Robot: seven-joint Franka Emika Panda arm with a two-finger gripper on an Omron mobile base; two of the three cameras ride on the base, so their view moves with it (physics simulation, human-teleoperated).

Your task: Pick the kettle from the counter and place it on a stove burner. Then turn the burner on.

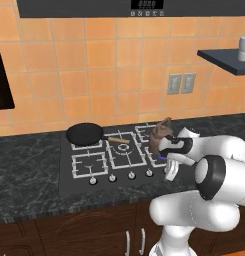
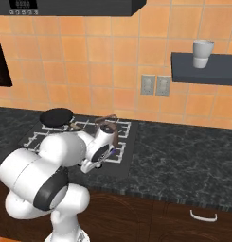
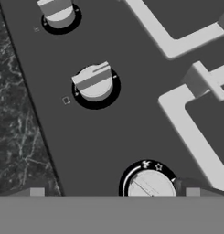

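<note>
My views are evenly and softly lit, with no clear light source. The orange tiles point(image 1: 94, 65) at the top look bright and flat. A faint sheen lies on my white arm point(image 2: 37, 165). Everything renders slightly soft and pixelated, and my hand view is greyish and low in contrast.

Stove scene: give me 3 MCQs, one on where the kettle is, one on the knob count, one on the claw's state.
1. Where is the kettle?
A. on the right side of the stove
B. on the wall shelf
C. inside the frying pan

2. How many knobs run along the stove's front edge in the left base view?
A. two
B. five
C. eight

3. What is the claw doing?
A. gripping the pan handle
B. lifting the kettle
C. low over the rightmost knob

Answers: 1 A, the kettle sits on the right-hand grates. 2 B, five knobs show in a row. 3 C, the hand view has a knob between the fingertips.
</note>
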